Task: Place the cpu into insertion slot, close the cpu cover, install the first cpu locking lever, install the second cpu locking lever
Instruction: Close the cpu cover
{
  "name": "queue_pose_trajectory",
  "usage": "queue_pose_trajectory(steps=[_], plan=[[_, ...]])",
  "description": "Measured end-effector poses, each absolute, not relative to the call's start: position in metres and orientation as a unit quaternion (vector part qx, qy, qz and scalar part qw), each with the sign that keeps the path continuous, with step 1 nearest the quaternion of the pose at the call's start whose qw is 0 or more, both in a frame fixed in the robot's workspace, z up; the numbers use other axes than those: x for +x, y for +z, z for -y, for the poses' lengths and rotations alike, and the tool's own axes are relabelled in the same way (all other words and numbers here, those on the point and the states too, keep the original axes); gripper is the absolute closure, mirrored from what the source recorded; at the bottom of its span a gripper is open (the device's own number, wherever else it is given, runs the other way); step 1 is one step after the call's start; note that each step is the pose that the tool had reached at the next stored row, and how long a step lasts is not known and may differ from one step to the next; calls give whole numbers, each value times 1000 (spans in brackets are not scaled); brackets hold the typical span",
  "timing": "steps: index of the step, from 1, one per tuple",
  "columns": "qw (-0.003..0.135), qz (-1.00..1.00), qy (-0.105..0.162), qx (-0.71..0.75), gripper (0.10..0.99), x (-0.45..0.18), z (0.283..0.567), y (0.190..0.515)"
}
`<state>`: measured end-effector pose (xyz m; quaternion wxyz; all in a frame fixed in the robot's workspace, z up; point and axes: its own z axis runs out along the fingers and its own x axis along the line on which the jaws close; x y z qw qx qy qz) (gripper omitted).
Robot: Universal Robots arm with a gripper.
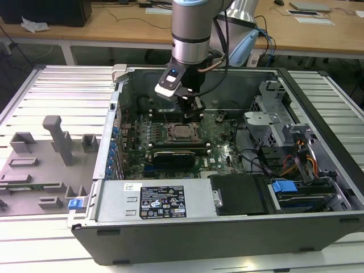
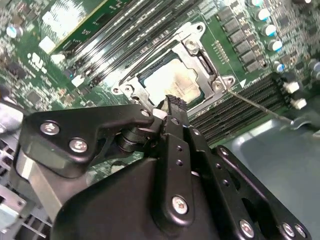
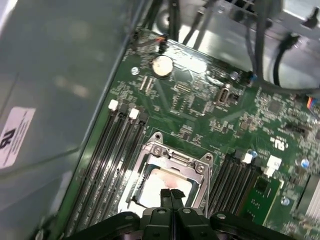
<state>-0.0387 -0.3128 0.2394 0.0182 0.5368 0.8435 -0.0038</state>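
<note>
The cpu (image 2: 170, 82) lies in the insertion slot (image 1: 183, 132), its silver face up. The cpu cover (image 2: 196, 56) lies flat around it as a silver frame, also seen in the first wrist view, cpu cover (image 3: 172, 154) over cpu (image 3: 152, 182). A thin metal locking lever (image 2: 260, 106) sticks out from one corner of the socket across the memory slots. My gripper (image 3: 170, 194) hangs just above the chip's edge with its black fingertips pressed together and nothing between them. In the exterior view the gripper (image 1: 196, 111) is inside the case, above the socket.
Black memory slots (image 3: 107, 160) flank the socket on both sides. The case wall (image 3: 55, 90) stands close by. A drive cage and cables (image 1: 284, 142) fill the exterior view's right of the case. A grey fixture tray (image 1: 45, 159) sits outside on the exterior view's left.
</note>
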Motion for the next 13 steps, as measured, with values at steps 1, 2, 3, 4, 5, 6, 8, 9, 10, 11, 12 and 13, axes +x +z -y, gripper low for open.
queue_pose_trajectory(steps=[1,2,3,4,5,6,8,9,10,11,12,13], plan=[[18,-848,-4,530,980,-39,313,239],[19,-853,-4,522,980,-39,313,239],[19,-859,-5,511,980,-39,313,239],[19,-865,-5,502,980,-39,313,239],[20,-871,-5,491,980,-39,313,239],[20,-876,-5,483,980,-39,313,239],[20,-894,-4,447,980,-39,313,239],[20,-898,-4,439,980,-39,313,239],[20,-902,-4,431,980,-39,313,239],[20,-908,-4,419,980,-39,313,239],[21,-914,-4,406,980,-39,313,239],[21,-917,-4,398,980,-39,313,239]])
